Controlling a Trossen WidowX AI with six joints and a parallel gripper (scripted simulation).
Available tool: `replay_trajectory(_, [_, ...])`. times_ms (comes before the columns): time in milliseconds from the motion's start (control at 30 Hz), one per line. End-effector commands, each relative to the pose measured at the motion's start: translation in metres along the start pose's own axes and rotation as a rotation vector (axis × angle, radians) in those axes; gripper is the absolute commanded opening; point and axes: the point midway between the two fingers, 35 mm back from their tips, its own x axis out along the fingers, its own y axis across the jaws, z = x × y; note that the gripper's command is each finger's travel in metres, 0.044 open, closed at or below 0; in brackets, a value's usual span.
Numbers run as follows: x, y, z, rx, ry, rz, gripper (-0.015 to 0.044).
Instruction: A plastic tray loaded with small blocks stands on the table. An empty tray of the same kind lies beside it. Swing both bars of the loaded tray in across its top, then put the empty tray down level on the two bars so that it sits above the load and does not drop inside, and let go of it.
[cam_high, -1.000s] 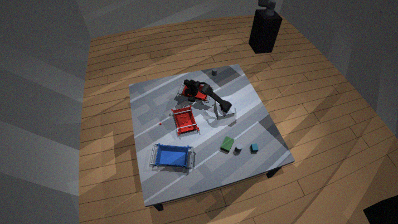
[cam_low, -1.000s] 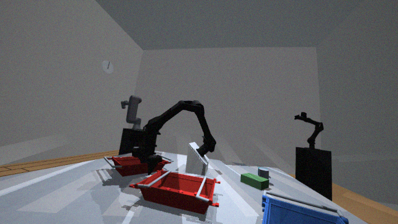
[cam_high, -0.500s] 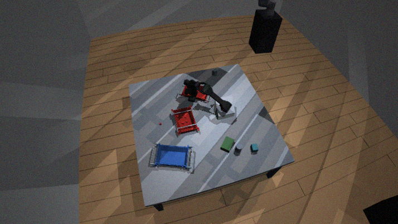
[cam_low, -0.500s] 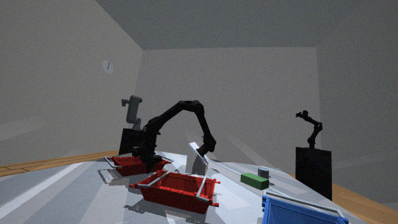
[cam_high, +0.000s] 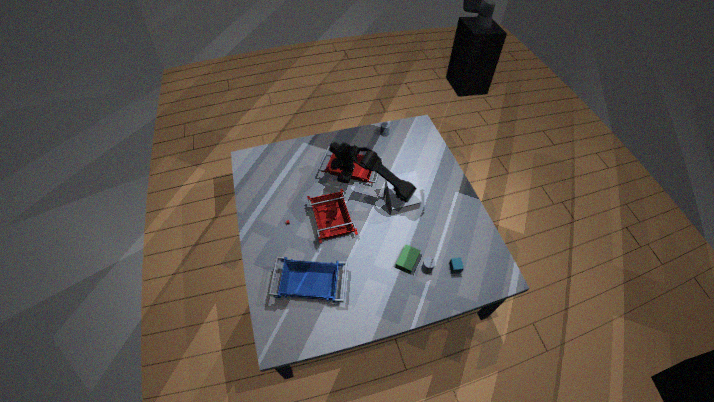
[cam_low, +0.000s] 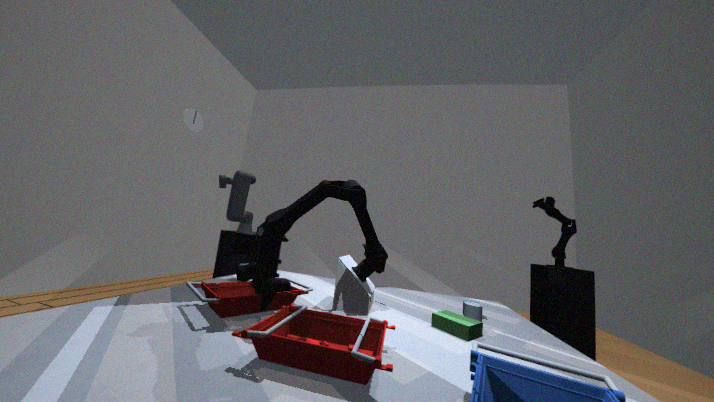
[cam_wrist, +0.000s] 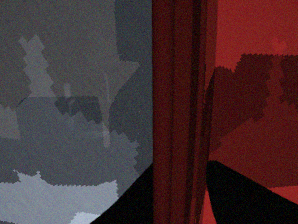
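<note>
- Overall, in the top view the gripper (cam_high: 344, 175) is down over the far red tray (cam_high: 361, 172), at 12 o'clock of the table (cam_high: 450, 225).
- The near red tray (cam_high: 350, 216) lies just beside it at 7 o'clock, apart from it; a blue tray (cam_high: 285, 280) lies further out at 7 o'clock.
- A green block (cam_high: 407, 258), a grey cylinder (cam_high: 428, 265) and a teal cube (cam_high: 456, 264) stand in a row at 4 o'clock.
- In the exterior view the near red tray's (cam_low: 310, 357) two wire bars (cam_low: 275, 325) lie across its top. One bar (cam_low: 192, 290) of the far red tray (cam_low: 230, 300) hangs out past its end.
- The contents of either red tray cannot be made out.
- In the wrist view the tray's red wall (cam_wrist: 176, 96) runs upright between the two dark fingers; the jaws are clamped on it.
</note>
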Motion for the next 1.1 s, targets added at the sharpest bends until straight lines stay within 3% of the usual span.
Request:
replay_trajectory(0, [0.001, 0.002, 0.0, 0.002, -0.001, 0.01, 0.0053])
replay_trajectory(267, [-0.007, 0.002, 0.001, 0.003, -0.001, 0.009, 0.0])
replay_trajectory(600, [-0.079, 0.001, 0.0, 0.003, -0.001, 0.007, 0.0])
replay_trajectory(1067, [-0.08, 0.001, 0.0, 0.003, -0.001, 0.007, 0.0])
